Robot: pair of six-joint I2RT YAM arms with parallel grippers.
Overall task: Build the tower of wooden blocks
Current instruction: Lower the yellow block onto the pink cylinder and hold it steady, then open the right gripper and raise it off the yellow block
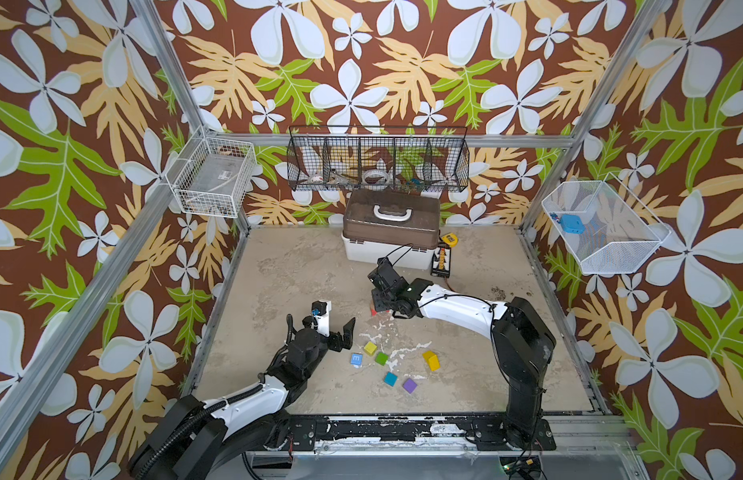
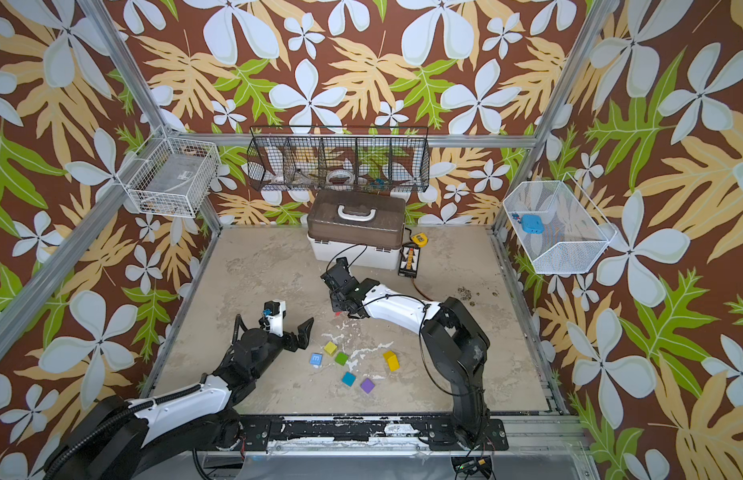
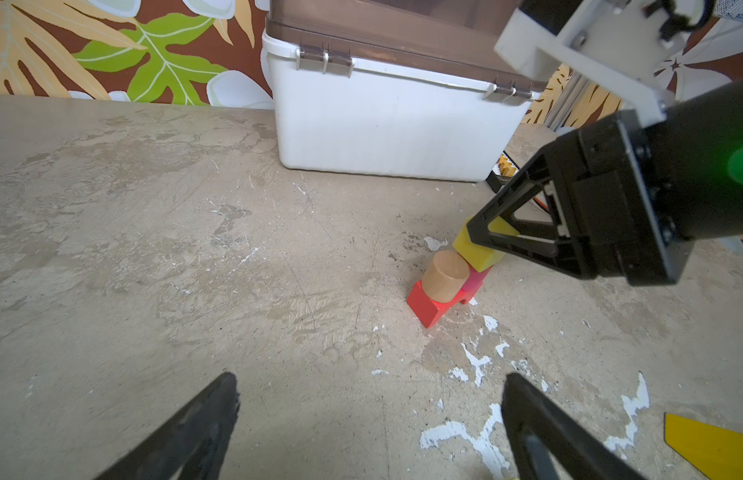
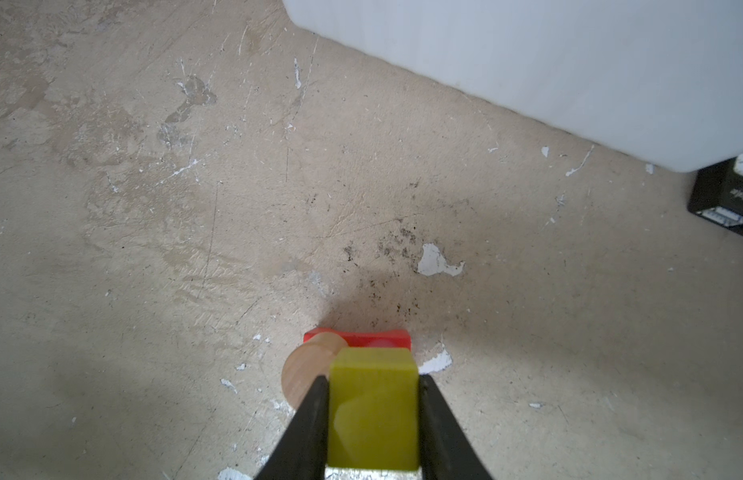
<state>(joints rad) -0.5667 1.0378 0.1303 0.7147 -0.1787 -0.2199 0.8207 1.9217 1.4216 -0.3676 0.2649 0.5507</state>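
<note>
Our right hand (image 4: 372,380) is clamped on the yellow block (image 4: 374,419), one finger on each side face, and holds it over the start of the tower. The tower stands near the middle of the worktop (image 1: 286,270), in front of the white box (image 1: 386,249). So far it is a red base piece (image 3: 428,307) carrying a tan cylinder (image 3: 444,276) and a pink cylinder (image 3: 478,280) side by side.

In the left wrist view the block sits mostly over the pink cylinder and looks tilted. We cannot tell whether it already bears on the cylinder.

- **Off-centre landing.** If we let go with the block resting on one cylinder only, we judge it likely to tip off.
- **Side push.** The cylinders are small and appear to stand loose. Pressing down at an angle could slide or topple one of them off the red piece.
- **Finger contact.** One finger appears close beside the tan cylinder. Spreading the fingers to release could brush it and knock it over.
- **Drag on release.** If one pad clings, the block may shift as the fingers part.

Our left hand (image 3: 372,378) is wide open and empty. It hovers well apart from the tower, near the loose cubes (image 1: 381,358), so it poses little risk where it is.
</note>
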